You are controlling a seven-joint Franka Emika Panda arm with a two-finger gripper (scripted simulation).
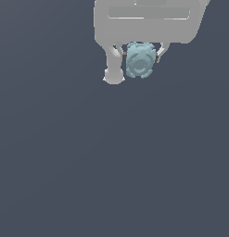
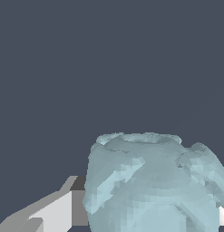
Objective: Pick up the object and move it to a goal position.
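Observation:
The object (image 1: 140, 60) is a pale blue-teal lumpy blob with a ring-like centre, high in the exterior view. It sits between the two white fingers of my gripper (image 1: 136, 65), which is shut on it. One finger (image 1: 113, 69) shows beside the blob on the exterior view's left, while the other finger (image 1: 160, 52) shows on the blob's right. In the wrist view the object (image 2: 149, 186) looms large and close. A white finger (image 2: 54, 213) presses its side there, and a sliver of the other finger (image 2: 223, 216) shows at the far side.
Only a plain dark grey-blue ground (image 1: 111, 162) surrounds the gripper in both views. The white hand body (image 1: 148, 21) fills the upper edge of the exterior view.

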